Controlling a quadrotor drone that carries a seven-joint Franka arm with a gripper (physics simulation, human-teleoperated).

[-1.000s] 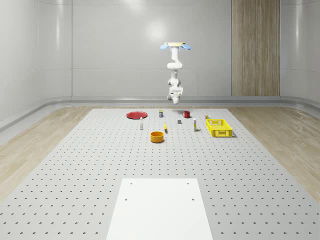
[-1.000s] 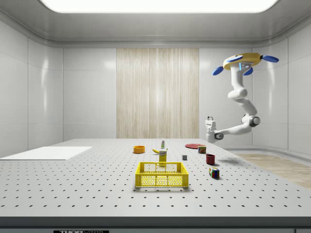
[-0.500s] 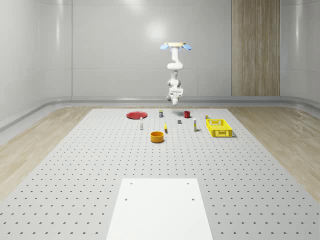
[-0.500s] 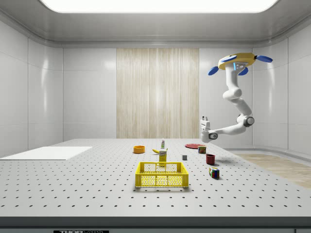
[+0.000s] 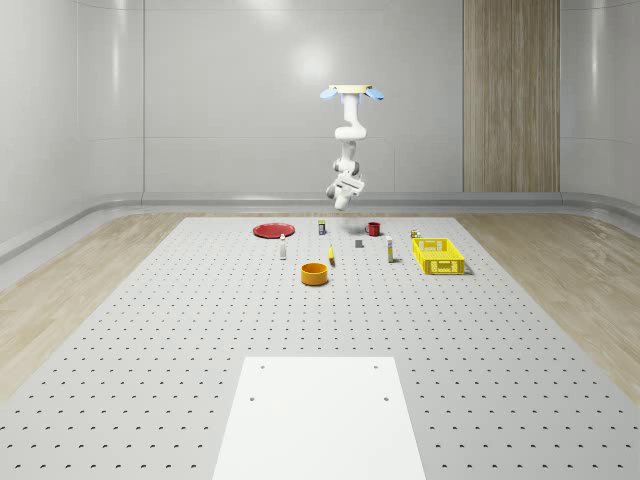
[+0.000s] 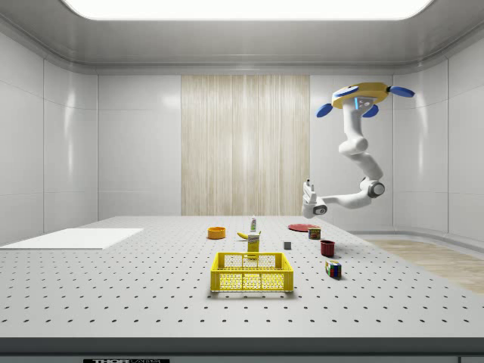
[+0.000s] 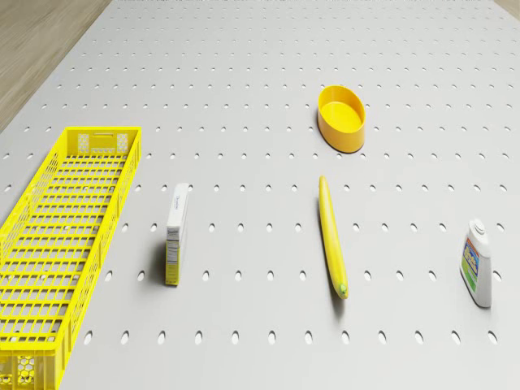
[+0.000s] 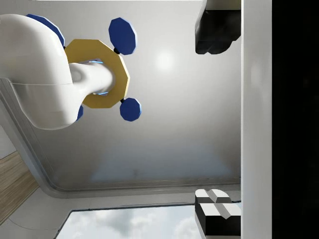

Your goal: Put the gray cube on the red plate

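Note:
The small gray cube point(image 5: 359, 242) point(image 6: 287, 245) sits on the perforated table, near the far end. The red plate point(image 5: 271, 230) point(image 6: 301, 227) lies flat, off to the whole-scene view's left of the cube. The drone point(image 5: 351, 92) point(image 6: 359, 97) hovers high over the table's far end. Its arm hangs down and bends, holding the gripper point(image 5: 339, 197) point(image 6: 307, 185) well above the table with the fingers pointing upward. In the wrist view the gripper point(image 8: 217, 124) is open and holds nothing, with the drone's yellow body point(image 8: 97, 74) beyond it.
A yellow basket point(image 5: 438, 255) point(image 7: 49, 244), a red mug point(image 5: 373, 229), an orange bowl point(image 5: 315, 273) point(image 7: 341, 118), a banana point(image 7: 331, 236), a small box point(image 7: 176, 231) and a bottle point(image 7: 479, 264) stand around the cube. A white pad point(image 5: 318, 415) lies at the near end.
Drone and arm have drifted toward the side view's left, out over the table. The gripper has moved with them and tilted, staying high and open.

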